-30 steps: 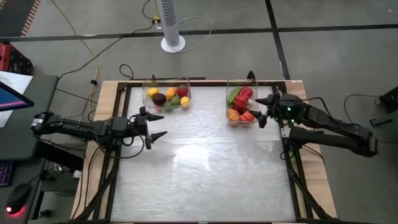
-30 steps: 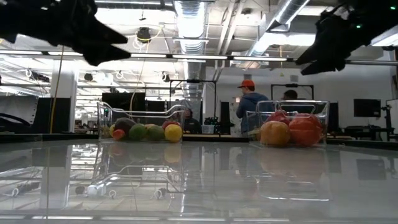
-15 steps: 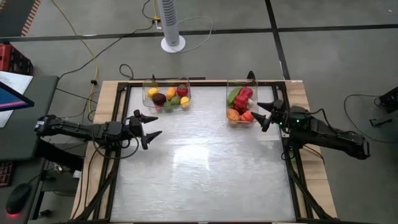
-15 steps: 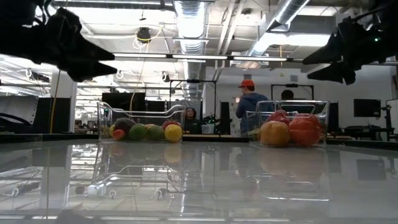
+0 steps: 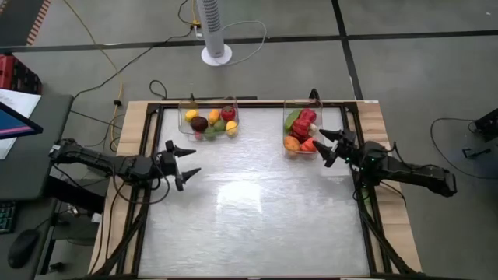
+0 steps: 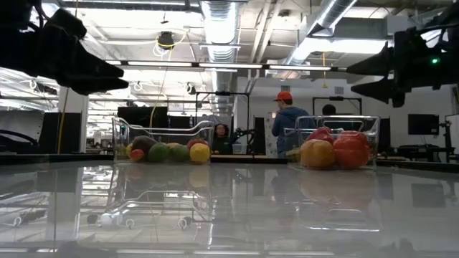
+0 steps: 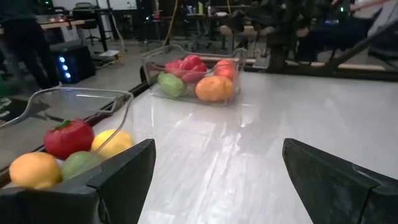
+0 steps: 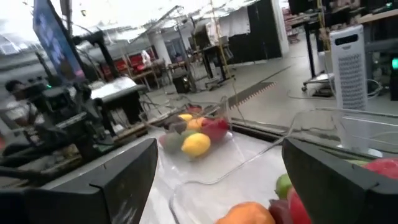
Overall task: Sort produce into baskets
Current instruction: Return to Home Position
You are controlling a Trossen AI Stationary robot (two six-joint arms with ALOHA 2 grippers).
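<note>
Judging by how things lay, the sorting looked finished: no produce lay on the glossy white table top [image 5: 257, 210], and every fruit and vegetable in view sat inside one of two see-through rectangular bins at the table's far edge. The left clear plastic bin [image 5: 182, 124] held a yellow fruit [image 5: 191, 115], a dark purple piece [image 5: 199, 124], an orange fruit [image 5: 214, 117], a red round piece [image 5: 227, 113] and a green piece [image 5: 210, 133]; the low view showed them heaped along its floor. The right clear plastic bin [image 5: 303, 103] held a green vegetable [image 5: 292, 119], a red pepper-like piece [image 5: 306, 118], an orange round piece [image 5: 292, 143] and a smaller red piece [image 5: 310, 145]. The left gripper [image 5: 187, 159] hung above the table near its left edge, apart from the left clear plastic bin, fingers spread wide with nothing between them, as its wrist view confirmed. The right gripper [image 5: 327, 148] hovered just beside the near corner of the right clear plastic bin, likewise spread wide and empty. With both grippers free, what seemed left was only for the arms to draw back to rest. Whether each piece sat in its proper bin could not be settled from these views.
</note>
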